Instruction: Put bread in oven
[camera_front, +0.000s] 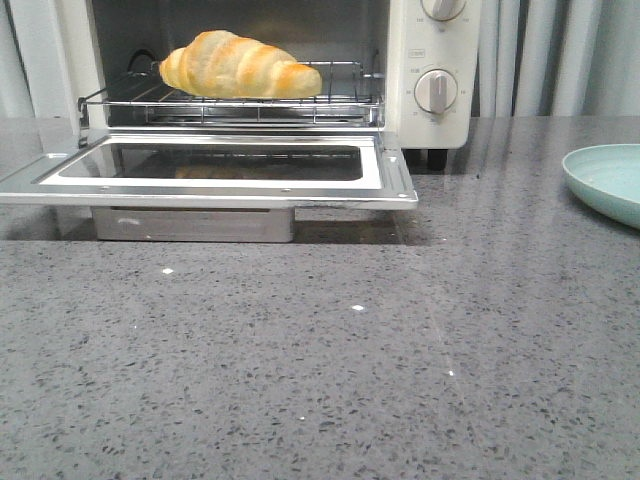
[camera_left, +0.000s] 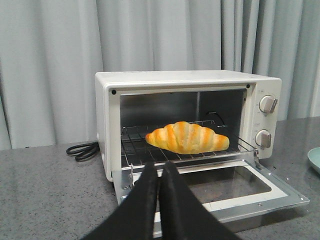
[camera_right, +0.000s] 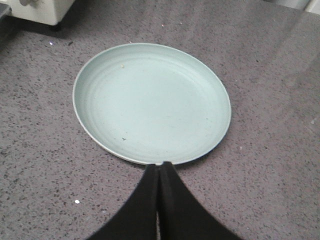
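Observation:
The bread (camera_front: 240, 66), a golden croissant-shaped roll, lies on the wire rack (camera_front: 340, 105) of the cream-white oven (camera_front: 436, 60), whose glass door (camera_front: 200, 182) is dropped flat. In the left wrist view the bread (camera_left: 187, 137) lies on the rack beyond my left gripper (camera_left: 158, 167), which is shut and empty, short of the oven (camera_left: 107, 125) and its door. My right gripper (camera_right: 160, 167) is shut and empty, its tips at the near rim of a pale green plate (camera_right: 150, 100). Neither gripper shows in the front view.
The empty green plate (camera_front: 608, 180) sits at the table's right edge. A black power cord (camera_left: 82, 150) is coiled beside the oven. Two round knobs (camera_front: 435, 90) are on the oven's right panel. Grey curtains hang behind. The speckled grey countertop (camera_front: 330, 370) spreads in front.

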